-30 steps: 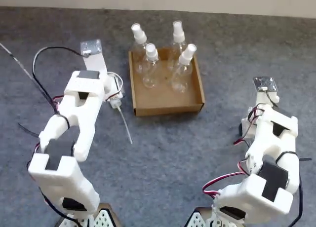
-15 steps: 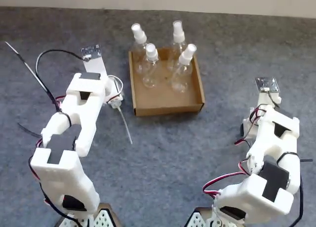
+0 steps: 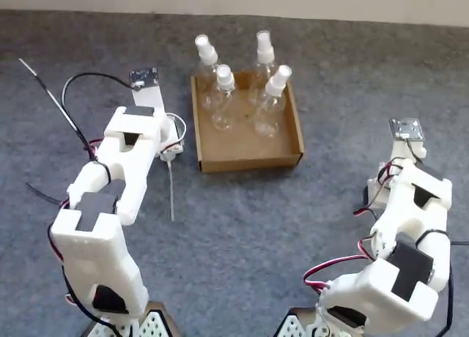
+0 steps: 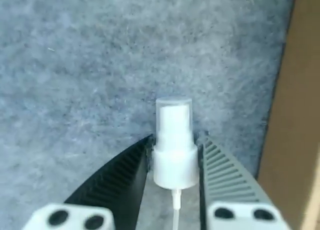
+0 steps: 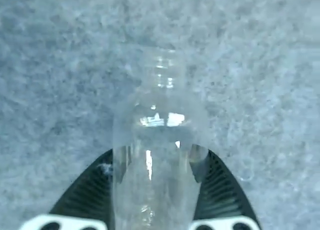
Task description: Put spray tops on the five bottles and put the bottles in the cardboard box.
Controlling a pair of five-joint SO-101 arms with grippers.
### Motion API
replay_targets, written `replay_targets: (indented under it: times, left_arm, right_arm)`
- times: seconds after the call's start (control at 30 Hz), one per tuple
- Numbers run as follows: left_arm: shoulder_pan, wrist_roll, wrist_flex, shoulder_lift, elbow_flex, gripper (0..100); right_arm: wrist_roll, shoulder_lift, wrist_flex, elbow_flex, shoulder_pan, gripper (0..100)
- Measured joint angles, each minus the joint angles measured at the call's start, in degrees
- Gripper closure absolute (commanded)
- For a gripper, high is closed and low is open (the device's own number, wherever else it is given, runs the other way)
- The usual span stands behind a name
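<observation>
My left gripper is closed on the white spray top, which has a smooth collar, a boxy nozzle head and a thin dip tube, and is held just beside the cardboard box. My right gripper clamps a clear uncapped bottle with a threaded neck, well apart from that box. Four capped bottles stand in the box.

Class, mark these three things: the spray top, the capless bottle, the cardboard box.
spray top (image 4: 174, 162), left wrist view, on its collar.
bottle (image 5: 159, 155), right wrist view, on its clear body.
box (image 3: 245, 143), high view, on its bare floor.
</observation>
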Motion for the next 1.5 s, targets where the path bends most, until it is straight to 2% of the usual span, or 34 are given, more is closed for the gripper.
replay_targets:
  times: [0.2,0.37,0.47,0.6,0.73,1.1,1.3,1.43,1.5]
  left_arm:
    - [-0.62,-4.4,7.82,-3.25,0.09,88]
    - [-2.02,-7.47,10.64,-7.56,5.01,88]
    - [-1.85,-9.93,10.64,-11.08,10.02,88]
    - [-1.93,-13.19,10.37,-17.23,17.32,87]
    - [-1.93,-15.65,5.71,-20.84,23.56,82]
    - [-1.93,-17.05,3.6,-21.36,24.53,80]
    - [-1.93,-17.14,2.2,-21.36,25.05,89]
    - [-1.93,-17.14,2.11,-21.36,25.93,89]
    - [-1.85,-17.05,1.93,-21.45,26.37,89]
  right_arm:
    - [8.26,0.0,0.0,0.0,3.34,96.3]
    - [9.05,0.0,1.32,-0.09,4.4,83.0]
    - [9.05,0.0,5.63,-0.44,4.13,79.2]
    - [9.14,0.0,10.37,-3.08,3.16,79.2]
    - [7.3,0.0,14.15,-6.51,1.23,78.9]
    - [6.33,0.09,15.56,-8.0,-0.7,78.9]
    - [6.33,0.09,15.56,-8.0,-1.14,79.0]
    - [6.33,0.09,15.56,-8.0,-1.23,79.5]
    - [6.33,0.09,15.56,-8.0,-1.49,83.0]
